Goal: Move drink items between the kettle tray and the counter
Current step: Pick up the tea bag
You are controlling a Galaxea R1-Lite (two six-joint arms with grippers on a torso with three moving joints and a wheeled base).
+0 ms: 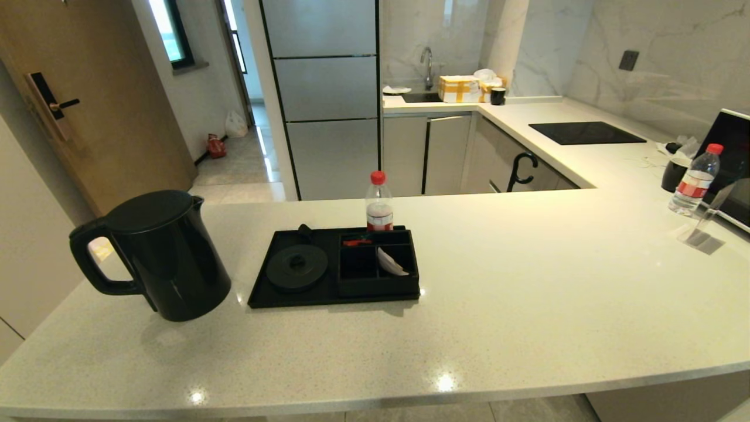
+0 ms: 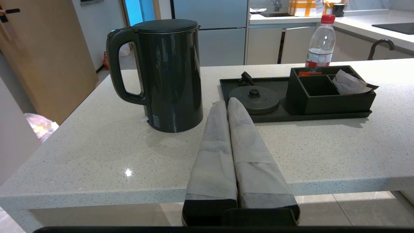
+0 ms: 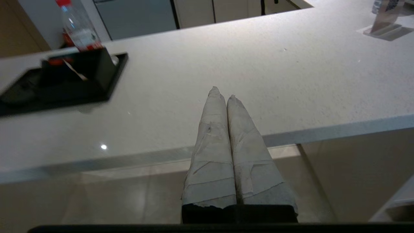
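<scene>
**Both grippers closed and empty; kettle off its base, sachet in the tray**

Grippers are absent from the head view, so both arms sit back from the work. From there, one kettle (image 1: 157, 253) stands upright on the counter (image 1: 527, 305), just beside the left edge of the kettle tray (image 1: 263, 293) and not on it. The round base disc (image 1: 297, 267) is bare. One pale sachet (image 1: 391, 262) leans in a walled compartment at the right end of the tray, and one small red item (image 1: 357, 241) lies in the compartment behind. One red-capped bottle (image 1: 379, 202) stands at the far edge of the tray; a second bottle (image 1: 694, 180) stands well apart on the right wing of the counter. That makes two bottles, one kettle, one sachet, one tray.

At the left wrist, the left gripper (image 2: 227, 103) has its fingers pressed together with nothing between them, held over the near edge of the counter and aimed between kettle and base disc.

At the right wrist, the right gripper (image 3: 223, 92) is likewise pressed together and empty, over bare counter well to the right of the tray.

As a judgement, the kettle already stands where a move to the counter would leave it. The sachet has not left its compartment, so moving it is probably what remains. Which way each item is meant to go cannot be read here.
</scene>
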